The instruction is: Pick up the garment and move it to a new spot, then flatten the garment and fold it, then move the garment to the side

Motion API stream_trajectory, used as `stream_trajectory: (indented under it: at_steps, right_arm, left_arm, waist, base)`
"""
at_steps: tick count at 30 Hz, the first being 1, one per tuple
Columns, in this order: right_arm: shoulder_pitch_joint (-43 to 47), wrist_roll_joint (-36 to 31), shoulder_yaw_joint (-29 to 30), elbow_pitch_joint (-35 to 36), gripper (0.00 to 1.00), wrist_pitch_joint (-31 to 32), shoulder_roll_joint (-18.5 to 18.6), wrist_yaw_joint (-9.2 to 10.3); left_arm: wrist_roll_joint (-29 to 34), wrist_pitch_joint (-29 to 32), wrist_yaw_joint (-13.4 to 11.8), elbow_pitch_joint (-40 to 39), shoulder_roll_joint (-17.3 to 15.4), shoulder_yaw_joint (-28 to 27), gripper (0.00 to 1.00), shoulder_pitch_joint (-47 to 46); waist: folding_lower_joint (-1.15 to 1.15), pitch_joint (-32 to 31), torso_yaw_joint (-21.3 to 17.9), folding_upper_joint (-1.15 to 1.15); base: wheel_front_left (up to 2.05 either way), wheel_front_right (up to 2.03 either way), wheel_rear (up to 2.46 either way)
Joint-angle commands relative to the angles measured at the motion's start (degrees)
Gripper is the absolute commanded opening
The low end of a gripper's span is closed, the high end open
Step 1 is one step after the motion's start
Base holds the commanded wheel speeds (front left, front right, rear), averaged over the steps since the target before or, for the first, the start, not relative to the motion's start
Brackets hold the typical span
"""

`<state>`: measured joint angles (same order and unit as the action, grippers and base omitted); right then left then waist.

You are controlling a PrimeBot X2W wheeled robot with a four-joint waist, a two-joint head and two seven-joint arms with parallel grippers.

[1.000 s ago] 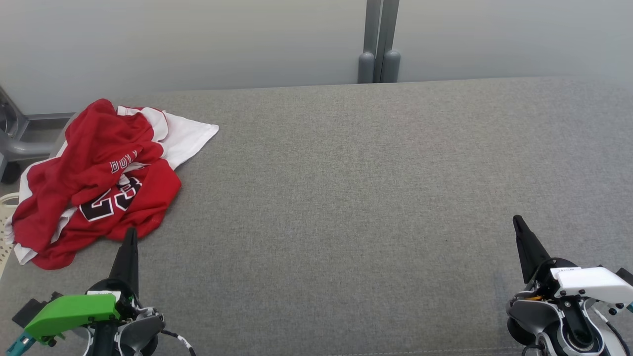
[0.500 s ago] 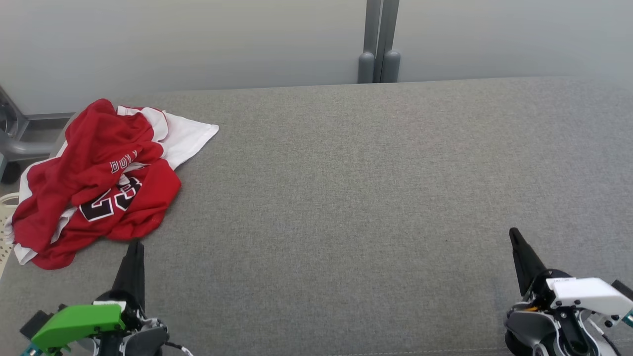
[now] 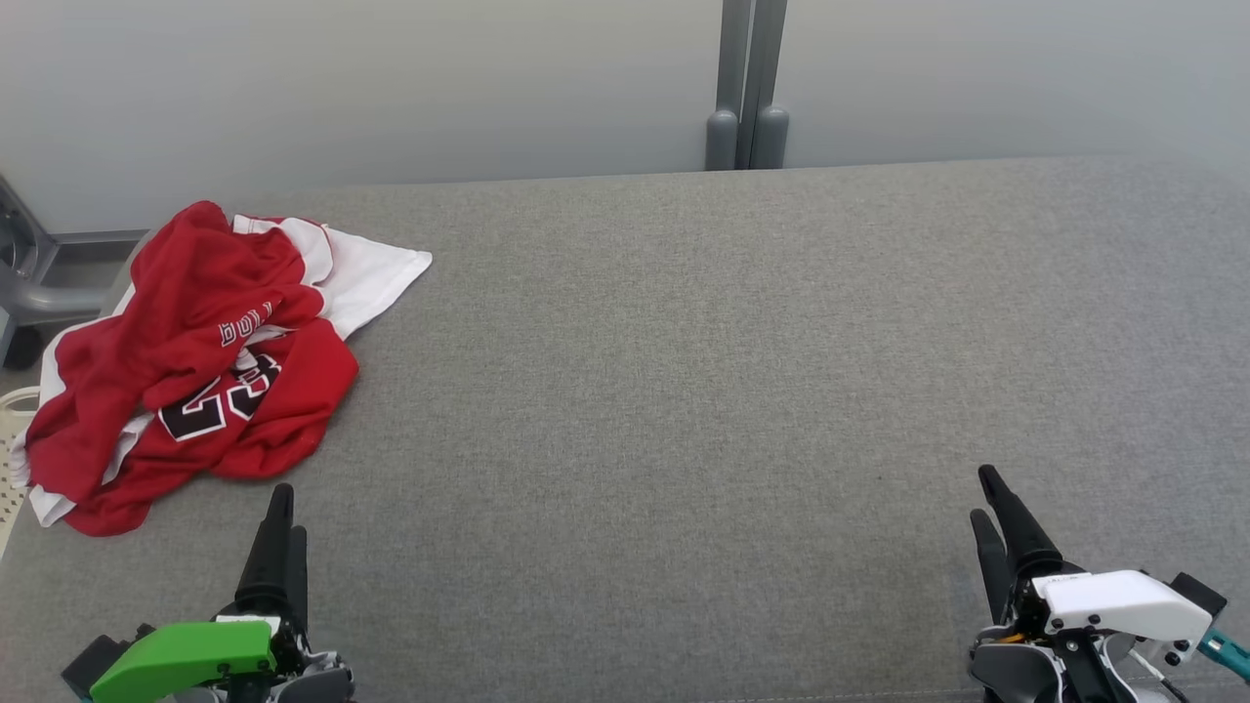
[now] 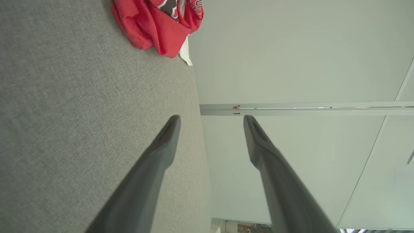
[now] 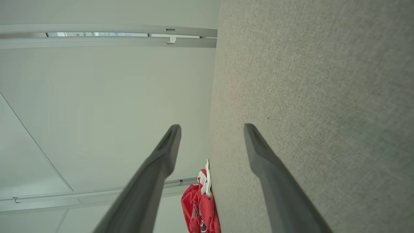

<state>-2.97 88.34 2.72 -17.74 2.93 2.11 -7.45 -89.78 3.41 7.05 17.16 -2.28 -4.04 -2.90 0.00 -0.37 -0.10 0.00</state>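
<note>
Jaws spread on both, nothing held: left gripper low over grey table, right gripper likewise, far off to its right. Crumpled red-white garment lies just ahead of left gripper, slightly to its left, bunched at table edge. Risks: pinching one layer of heap, rest trailing off edge; low approach snagging tips on table fabric; right gripper too distant to assist.
</note>
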Motion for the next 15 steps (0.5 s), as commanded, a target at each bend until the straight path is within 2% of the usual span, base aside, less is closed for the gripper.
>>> stream_trajectory:
  at_steps: [1,15]
  right_arm:
    - [-1.9,-1.8,-0.6,0.2,1.00,-0.7,0.4,-0.01]
    - [-4.0,-16.3,-2.3,-3.2,1.00,-4.1,0.5,-0.01]
  left_arm:
    - [1.5,-0.7,-0.2,-0.7,-0.5,0.2,1.00,-0.7]
    - [14.0,-4.2,-1.9,-0.5,-0.4,2.2,1.00,-0.7]
  waist:
    - [0.00,-0.1,0.0,0.00]
    - [0.00,-0.7,-0.1,0.00]
  base:
    - [0.00,0.00,0.00]
    - [0.00,0.00,0.00]
